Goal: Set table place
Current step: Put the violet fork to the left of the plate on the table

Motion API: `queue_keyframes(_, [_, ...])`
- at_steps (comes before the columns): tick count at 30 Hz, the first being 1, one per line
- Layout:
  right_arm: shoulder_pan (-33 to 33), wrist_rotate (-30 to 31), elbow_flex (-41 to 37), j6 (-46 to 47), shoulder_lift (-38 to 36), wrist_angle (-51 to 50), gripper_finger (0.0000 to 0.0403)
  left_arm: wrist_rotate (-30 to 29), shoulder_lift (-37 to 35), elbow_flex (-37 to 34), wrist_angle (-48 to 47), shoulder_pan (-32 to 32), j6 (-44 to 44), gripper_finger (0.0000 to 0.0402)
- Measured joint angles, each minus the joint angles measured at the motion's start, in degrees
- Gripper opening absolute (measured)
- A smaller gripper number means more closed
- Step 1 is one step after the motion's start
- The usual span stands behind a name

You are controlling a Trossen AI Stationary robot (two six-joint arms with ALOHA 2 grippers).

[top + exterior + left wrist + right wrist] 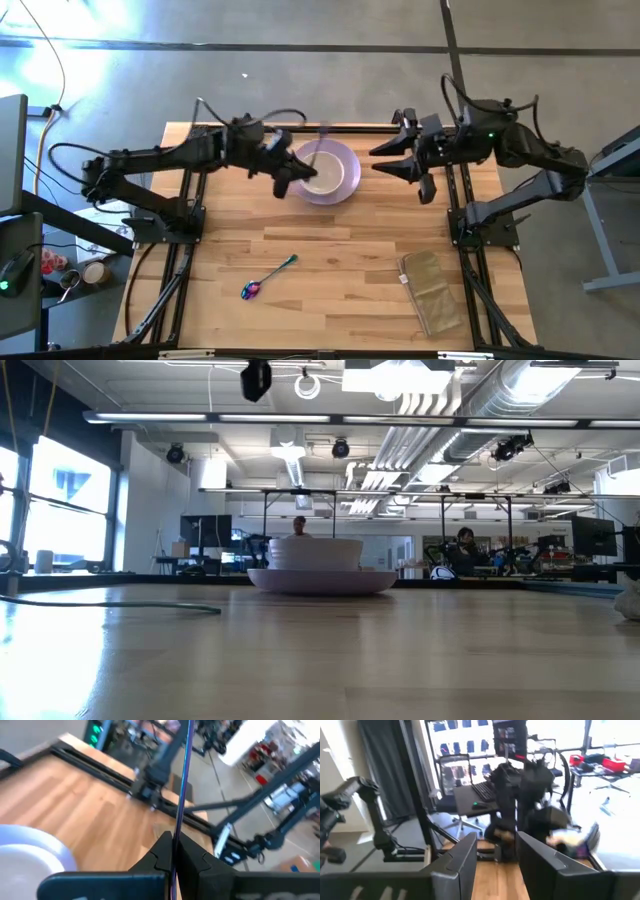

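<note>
Closest to you on the table (pixel 340 270) lies the spoon (pixel 268 277), flat on the wood near the front edge, with the folded tan cloth (pixel 430 290) well off to its right. Neither is being touched.

Farther back, the plate (pixel 340 184) sits near the table's far edge with the bowl (pixel 326 172) resting inside it; the low view shows the bowl (pixel 316 554) seated squarely on the plate (pixel 322 581). Your left gripper (pixel 283 178) hangs high above the table, to the plate's left, its fingers clamped shut on a thin metal shaft (pixel 183 785), most likely the fork, which stands up and away from the jaws. Your right gripper (pixel 398 160) hovers just right of the plate, fingers (pixel 465 857) spread and holding nothing.

Watch the fork. It is pinched at one end only, so it could pivot or slip as you lower it, and land across the rim or in the bowl instead of beside the plate. Your left gripper is also still high above the table; a careless descent could nudge plate and bowl out of place. Keep the right arm clear of the plate while the left one works.
</note>
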Motion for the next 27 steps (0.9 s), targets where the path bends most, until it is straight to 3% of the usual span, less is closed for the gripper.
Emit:
queue_keyframes(7, [-0.02, 2.22, 0.00, -1.70, -0.15, -2.85, 0.0129, -0.37, -13.04, -13.03, 2.14, 6.94, -6.84, 0.0000])
queue_keyframes(12, [-0.02, 2.37, 0.00, -3.08, 0.00, -2.87, 0.0129, 4.23, -21.16, -31.01, 20.01, 11.09, -18.14, 0.0000])
queue_keyframes(15, [-0.02, 2.50, 0.00, -3.16, -0.02, -2.75, 0.0129, 6.26, -22.05, -41.29, 31.15, 13.73, -25.58, 0.0000])
queue_keyframes(19, [-0.02, 2.50, 0.00, -2.90, -0.02, -2.58, 0.0129, 6.10, -22.01, -51.45, 36.34, 17.16, -31.37, 0.0000])
queue_keyframes(27, [-0.02, 4.39, 0.00, -1.66, -0.02, -2.51, 0.0129, 7.18, -21.68, -59.92, 37.73, 23.36, -33.83, 0.0000])
